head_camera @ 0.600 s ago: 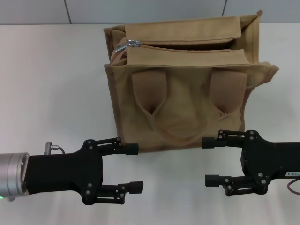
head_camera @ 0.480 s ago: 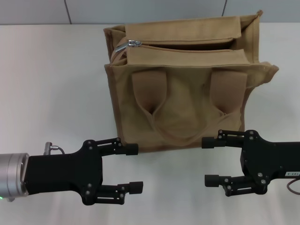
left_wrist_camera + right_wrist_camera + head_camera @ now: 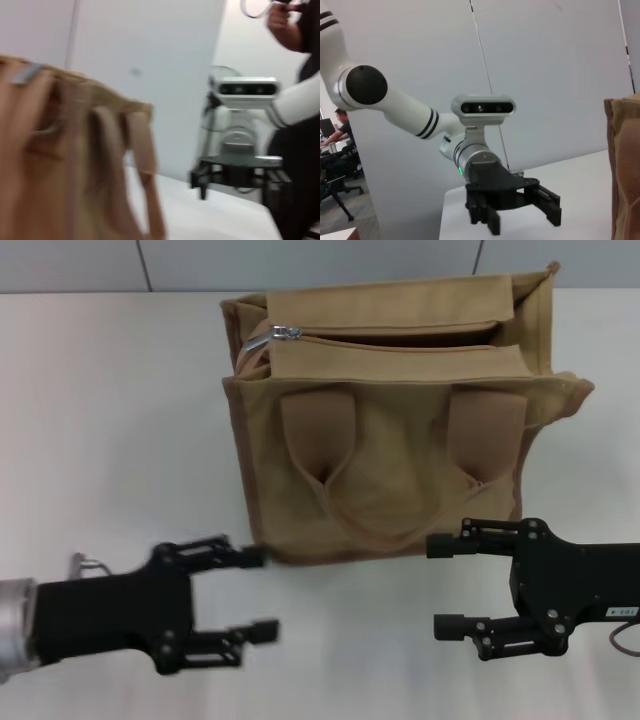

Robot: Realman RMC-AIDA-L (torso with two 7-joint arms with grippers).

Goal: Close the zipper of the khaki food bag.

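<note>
The khaki food bag (image 3: 400, 440) stands upright at the middle of the white table, its two strap handles facing me. Along its top runs the zipper (image 3: 400, 338), gaping open, with the silver pull (image 3: 288, 333) at the bag's left end. My left gripper (image 3: 262, 593) hovers open just in front of the bag's near left corner, touching nothing. Level with it, my right gripper (image 3: 438, 585) is open in front of the near right corner. The left wrist view shows the bag (image 3: 60, 165) close up and blurred. The right wrist view catches only the bag's edge (image 3: 625, 165).
White table (image 3: 110, 420) stretches out on both sides of the bag, with a grey wall behind it. The right wrist view shows my left gripper (image 3: 522, 212) and arm across the table. A person sits at a desk (image 3: 340, 135) far off.
My left gripper has slid to the left, a little away from the bag's corner, still open. The right gripper and the bag have hardly moved.
</note>
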